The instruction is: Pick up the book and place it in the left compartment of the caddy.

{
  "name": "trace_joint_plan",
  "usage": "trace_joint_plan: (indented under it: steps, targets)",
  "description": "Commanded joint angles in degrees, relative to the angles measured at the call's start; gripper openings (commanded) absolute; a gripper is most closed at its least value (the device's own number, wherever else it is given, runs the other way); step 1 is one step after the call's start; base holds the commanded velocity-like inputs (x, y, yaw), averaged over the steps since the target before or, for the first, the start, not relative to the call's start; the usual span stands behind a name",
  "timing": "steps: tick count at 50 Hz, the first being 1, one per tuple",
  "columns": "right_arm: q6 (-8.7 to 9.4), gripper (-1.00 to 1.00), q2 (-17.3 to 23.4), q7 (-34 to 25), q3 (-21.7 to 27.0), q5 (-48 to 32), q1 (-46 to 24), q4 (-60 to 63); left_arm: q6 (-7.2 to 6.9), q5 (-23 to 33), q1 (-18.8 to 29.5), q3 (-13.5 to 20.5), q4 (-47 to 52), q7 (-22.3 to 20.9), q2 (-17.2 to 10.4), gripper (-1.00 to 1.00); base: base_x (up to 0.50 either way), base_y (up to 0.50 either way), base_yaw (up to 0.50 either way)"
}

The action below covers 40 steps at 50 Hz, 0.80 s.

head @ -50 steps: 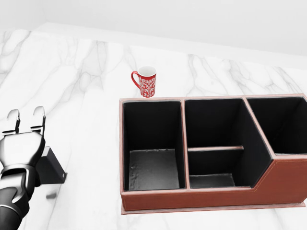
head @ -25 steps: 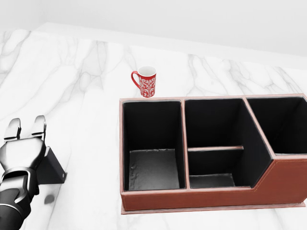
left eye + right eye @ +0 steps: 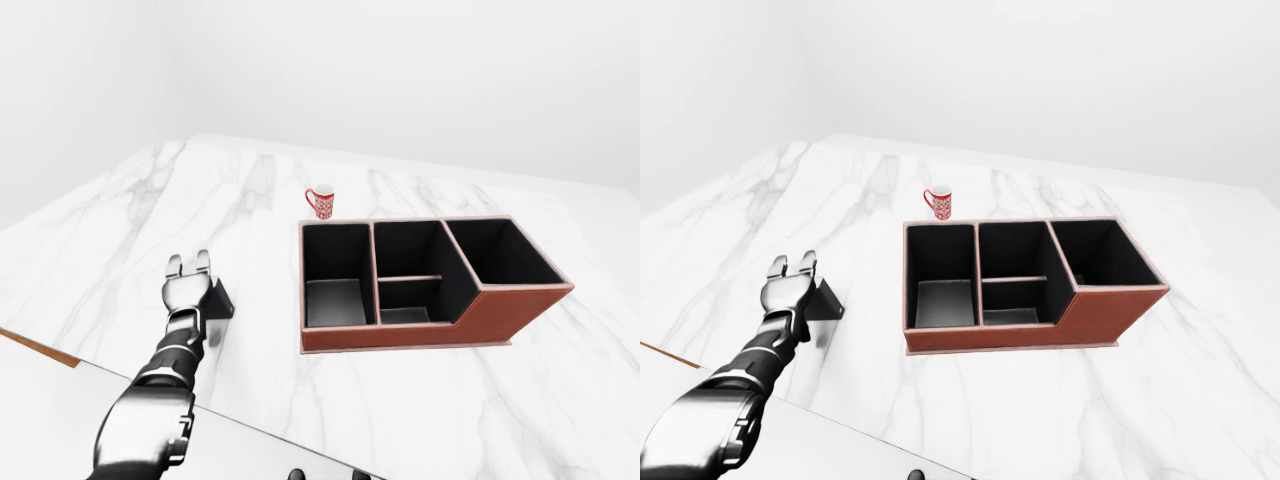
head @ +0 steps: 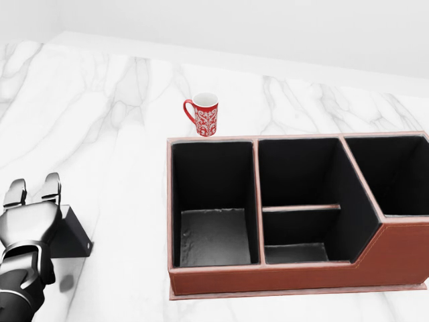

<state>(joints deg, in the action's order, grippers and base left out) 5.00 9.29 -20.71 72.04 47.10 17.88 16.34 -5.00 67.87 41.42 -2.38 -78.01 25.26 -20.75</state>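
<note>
Marble counter (image 4: 120,100) fills the views. Caddy (image 4: 281,276) sits at right in the head view, three bays across, the middle one split by a crossbar; left bay (image 4: 213,201) is empty. Book (image 4: 72,235), small and dark, lies on the counter at lower left of the head view, well apart from the caddy, partly under the left hand (image 4: 30,218). Red mug (image 4: 204,114) stands just above the caddy's top-left corner, not part of this job.

Left hand is over the book with fingers (image 4: 51,182) extended, not wrapped; looks released, no grasp yet. Right hand isn't visible, can't tell its state.

Step in hand, I'd say: get the grip. Get fingers round the book's edges before closing, squeeze firm, lift straight up. Carry right, stay clear of the mug, clear the caddy's wall, then drop into the left bay.
</note>
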Motion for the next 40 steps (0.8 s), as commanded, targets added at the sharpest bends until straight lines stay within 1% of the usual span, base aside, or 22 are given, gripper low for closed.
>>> trace_joint_plan:
  steps: [1, 3, 4, 5, 6, 7, 9, 10, 11, 12, 13, 14, 19, 25, 30, 31, 33, 36, 37, 39, 40]
  targets:
    - [0.00, 1.00, -0.01, -0.09, -0.05, -0.08, 0.00, -0.06, 0.00, -1.04, -1.26, 0.51, -0.95, -2.49, 0.43, 1.00, 0.00, 0.00, 0.00]
    - [0.00, 1.00, -0.01, 0.00, -0.01, -0.01, 0.06, 0.13, 0.00, -0.97, -1.28, 0.43, -0.94, -2.41, 0.38, 1.00, 0.00, 0.00, 0.00]
    - [0.00, 1.00, 0.05, 0.01, 0.02, 0.00, 0.03, 0.10, 0.00, -0.86, -1.51, 0.32, -1.01, -2.92, 0.39, 0.71, 0.00, 0.00, 0.00]
    - [0.00, 1.00, 0.06, -0.01, 0.01, -0.04, -0.01, 0.02, 0.00, -0.73, -1.65, 0.25, -1.03, -3.03, 0.40, 0.64, 0.00, 0.00, 0.00]
    - [0.00, 1.00, 0.06, -0.01, 0.01, -0.04, -0.02, 0.01, 0.00, -0.71, -1.66, 0.26, -1.03, -3.04, 0.40, 0.64, 0.00, 0.00, 0.00]
    - [0.00, 1.00, -0.02, -0.09, -0.01, -0.11, -0.01, -0.05, 0.00, -0.71, -1.78, 0.29, -1.05, -3.19, 0.42, 0.36, 0.00, 0.00, 0.00]
    - [0.00, 1.00, -0.09, -0.07, 0.01, -0.07, 0.08, 0.17, 0.00, -0.35, -1.86, 0.12, -1.12, -3.47, 0.42, 0.22, 0.00, 0.00, 0.00]
    - [0.00, 1.00, -0.16, -0.11, 0.05, -0.04, 0.12, 0.24, 0.00, -0.29, -1.91, 0.14, -1.14, -3.59, 0.45, 0.04, 0.00, 0.00, 0.00]
    - [0.00, 1.00, -0.19, -0.26, -0.01, -0.17, 0.03, 0.00, 0.00, -0.16, -1.94, 0.12, -1.16, -3.67, 0.49, -0.44, 0.00, 0.00, 0.00]
    - [0.00, 1.00, -0.19, -0.32, -0.08, -0.26, -0.02, -0.15, 0.00, -0.05, -1.94, 0.14, -1.17, -3.67, 0.48, -0.51, 0.00, 0.00, 0.00]
    - [0.00, 1.00, -0.16, -0.23, -0.04, -0.20, 0.04, -0.12, 0.00, 0.08, -1.93, 0.11, -1.18, -3.66, 0.48, -0.73, 0.00, 0.00, 0.00]
    - [0.00, 1.00, -0.10, -0.19, -0.11, -0.30, -0.04, -0.26, 0.00, 0.05, -1.92, 0.21, -1.18, -3.73, 0.50, -1.00, 0.00, 0.00, 0.00]
    - [0.00, 1.00, -0.16, -0.24, -0.09, -0.30, 0.07, -0.13, 0.00, 0.14, -1.61, 0.34, -1.12, -3.13, 0.67, -1.00, 0.00, 0.00, 0.00]
    - [0.00, 1.00, -0.01, -0.15, -0.31, -0.45, -0.08, -0.58, 0.00, 1.51, -1.88, -0.37, -1.24, -2.32, 0.74, -1.00, 0.00, 0.00, 0.00]
    - [0.00, 1.00, -0.09, -0.32, -0.23, -0.39, -0.02, -0.41, 0.00, 1.98, -2.81, -0.17, -1.43, -2.32, 0.99, -1.00, 0.00, 0.00, 0.00]
    - [0.00, 1.00, -0.11, -0.22, -0.16, -0.31, 0.06, -0.22, 0.00, 2.58, -3.18, -0.47, -1.55, -1.53, 1.07, -1.00, 0.00, 0.00, 0.00]
    - [0.00, 1.00, 0.00, -0.09, -0.10, -0.27, 0.02, -0.16, 0.00, 2.36, -3.73, 0.04, -1.64, -1.94, 1.17, -1.00, 0.00, 0.00, 0.00]
    - [0.00, 1.00, 0.03, -0.07, -0.03, -0.23, 0.04, -0.07, 0.00, 2.58, -3.79, 0.14, -1.65, -1.25, 1.17, -1.00, 0.00, 0.00, 0.00]
    - [0.00, 1.00, -0.04, -0.07, -0.13, -0.36, -0.06, -0.13, 0.36, 1.89, -3.84, 0.87, -1.52, 2.21, 0.96, -1.00, 0.00, 0.00, 0.00]
    - [0.00, 1.00, -0.06, -0.18, -0.23, -0.46, -0.11, -0.26, 0.32, 1.99, -3.82, 0.77, -1.57, 2.33, 0.92, -1.00, 0.00, 0.00, 0.00]
    - [0.00, 1.00, -0.13, -0.17, -0.09, -0.26, 0.08, 0.09, 0.22, 2.59, -3.77, 0.46, -1.44, 4.74, 0.72, -1.00, 0.00, 0.00, 0.00]
